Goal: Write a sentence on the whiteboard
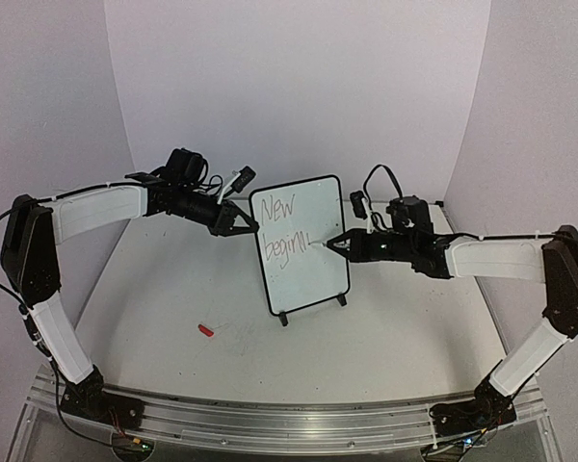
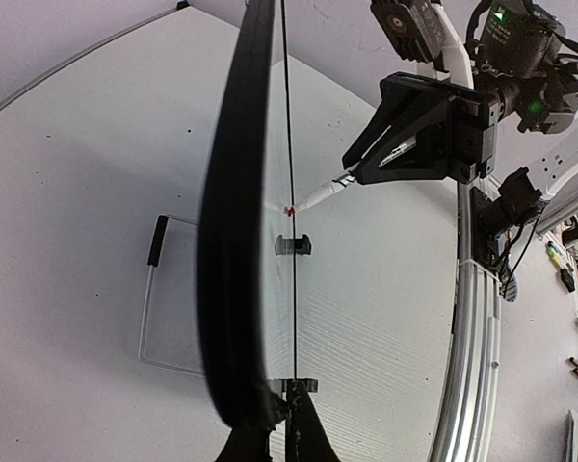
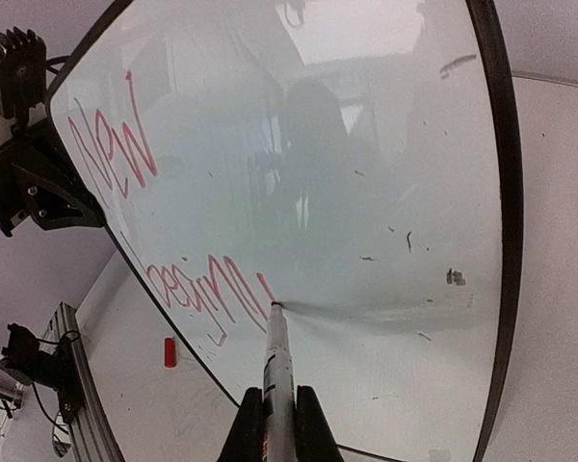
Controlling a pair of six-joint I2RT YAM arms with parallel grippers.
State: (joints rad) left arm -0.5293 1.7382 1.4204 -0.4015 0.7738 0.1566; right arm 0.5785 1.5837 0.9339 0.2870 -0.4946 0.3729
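The whiteboard (image 1: 308,265) stands upright on its two black feet at the middle of the table. My left gripper (image 1: 254,228) is shut on its left edge; in the left wrist view I see the board edge-on (image 2: 236,221), clamped between my jaws (image 2: 289,399). My right gripper (image 1: 333,244) is shut on a marker (image 3: 278,361), and the tip touches the board face (image 3: 366,144). The sentence (image 1: 284,223) reads "New" with "beginn" under it, in thin red strokes (image 3: 188,279). The tip sits just past the last stroke of the second line.
A small red cap (image 1: 206,330) lies on the table to the left of the board, also seen in the right wrist view (image 3: 170,352). White walls close in the back and both sides. A metal rail (image 1: 270,419) runs along the near edge.
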